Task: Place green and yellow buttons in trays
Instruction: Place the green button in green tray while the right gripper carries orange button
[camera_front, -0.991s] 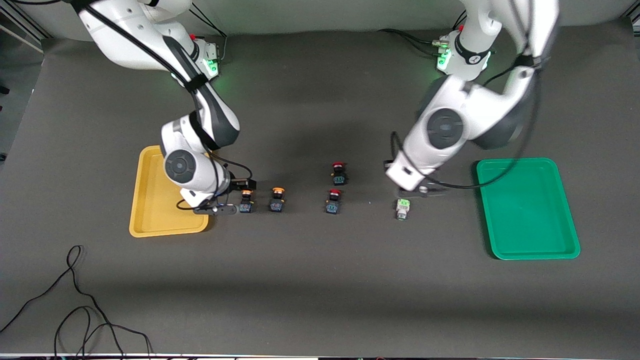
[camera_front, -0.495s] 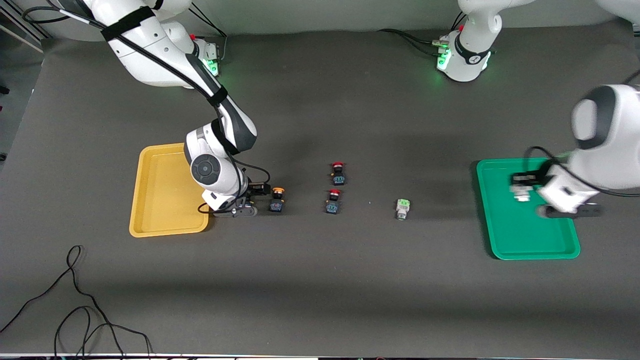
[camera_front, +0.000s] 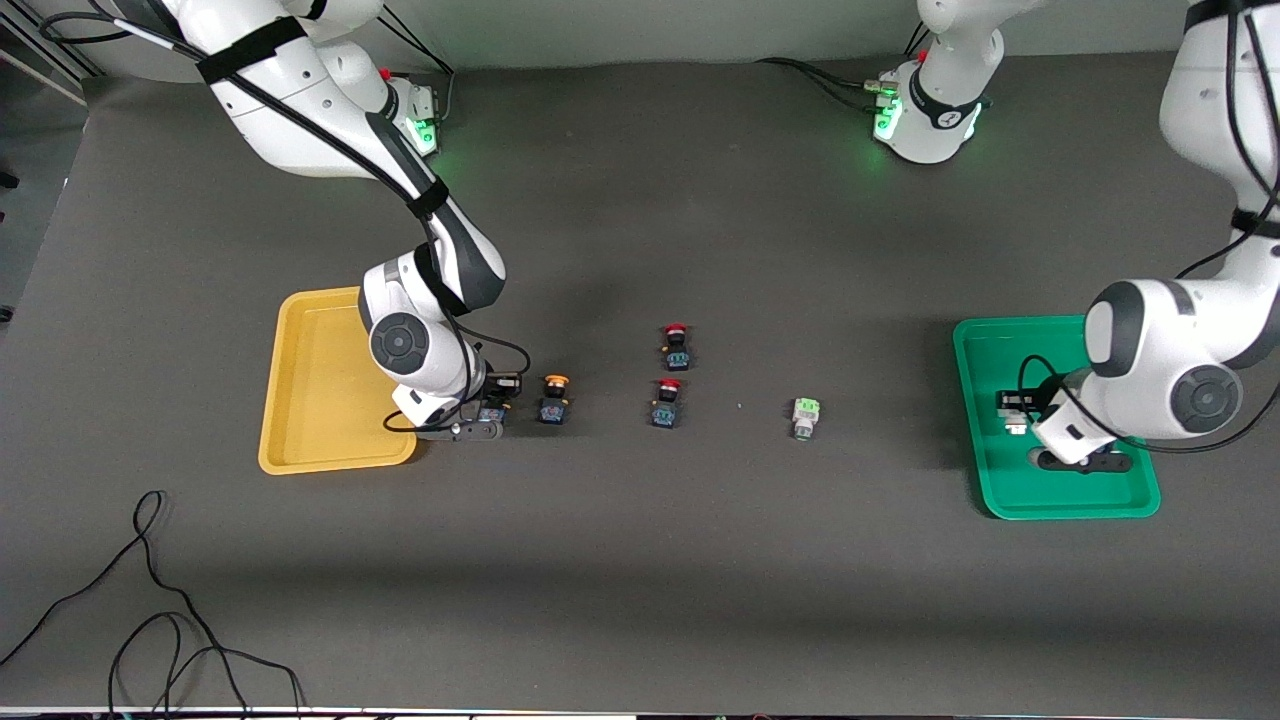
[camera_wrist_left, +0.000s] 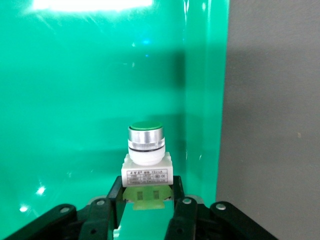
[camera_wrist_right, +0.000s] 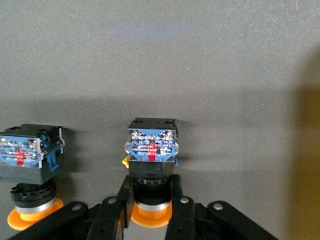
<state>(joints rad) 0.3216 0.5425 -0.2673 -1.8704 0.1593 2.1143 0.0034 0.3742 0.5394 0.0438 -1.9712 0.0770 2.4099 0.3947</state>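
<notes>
Loose light-green-capped push-button on whitish body (camera_front: 805, 416) on dark table mat (camera_front: 640, 560), nearest camera, between both trays.

Left gripper (camera_front: 1018, 415) low over bright green plastic tray (camera_front: 1010, 495), fingers (camera_wrist_left: 176, 200) clamped on second green-capped button (camera_wrist_left: 146, 157).

Right gripper (camera_front: 492, 404) beside mustard yellow plastic tray (camera_front: 300, 440), pinching orange-yellow-capped black-and-blue button (camera_wrist_right: 151, 155); its twin (camera_front: 553, 398) just beside.

Two red-capped black buttons (camera_front: 669, 401) mid-table.
</notes>
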